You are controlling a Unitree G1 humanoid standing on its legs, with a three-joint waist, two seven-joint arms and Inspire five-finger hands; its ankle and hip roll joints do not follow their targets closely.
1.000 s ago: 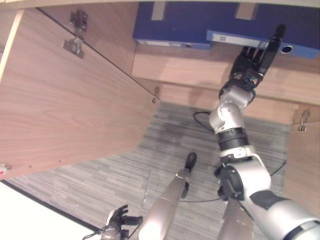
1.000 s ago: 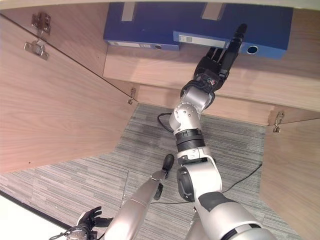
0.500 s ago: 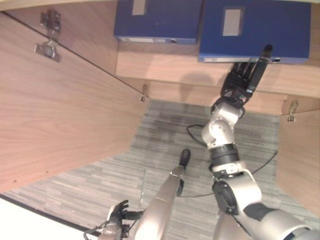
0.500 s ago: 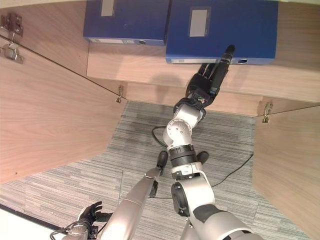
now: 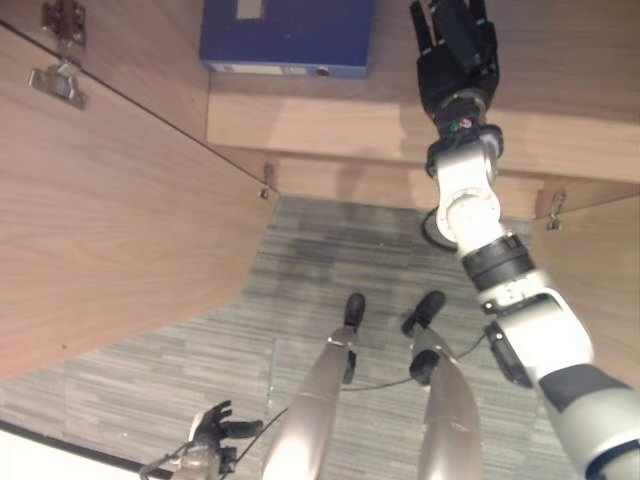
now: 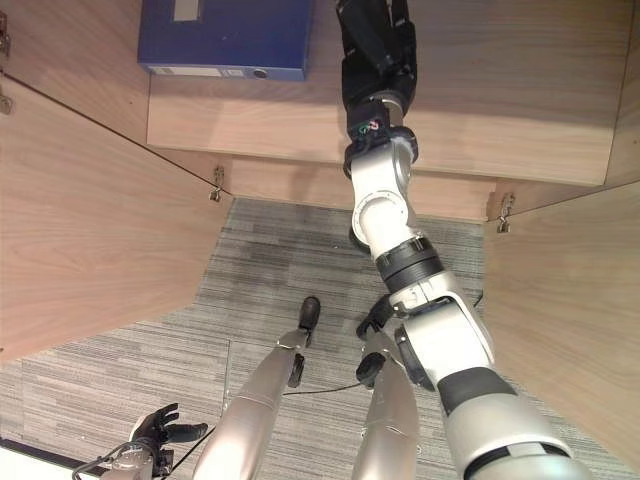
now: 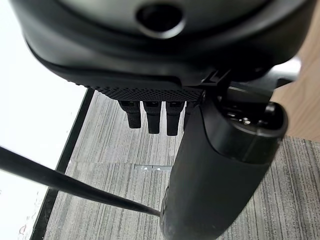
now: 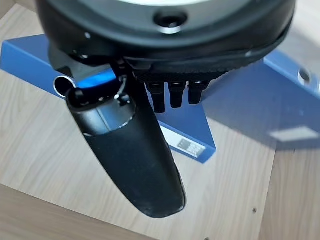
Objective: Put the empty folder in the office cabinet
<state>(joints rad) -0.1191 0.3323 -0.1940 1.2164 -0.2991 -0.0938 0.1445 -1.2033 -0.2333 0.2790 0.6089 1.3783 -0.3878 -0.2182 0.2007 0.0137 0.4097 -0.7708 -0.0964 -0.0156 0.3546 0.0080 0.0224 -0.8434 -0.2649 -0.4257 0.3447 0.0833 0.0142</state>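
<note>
Cabinet (image 5: 120,210) open, doors swung wide. Two blue folders lie flat on its shelf (image 8: 225,200): one at 11 o'clock (image 5: 288,35), the other (image 8: 260,100) beyond the right hand (image 5: 455,50), not gripped. Right fingers straight, holding nothing. Left hand (image 5: 212,432) idle at 7 o'clock over the floor (image 5: 320,260), fingers loosely spread. Placement looks done; what's left is pulling the arm out, maybe closing the doors.

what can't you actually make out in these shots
- Right hand: in the eye views its fingertips are cut off by the top edge, so contact with anything is unclear.
- Second blue folder: in the right wrist view the hand's bulk covers much of it; whether it is empty cannot be told.
- First blue folder: cut off by the top edge.
- Left hand: too small for detail.
</note>
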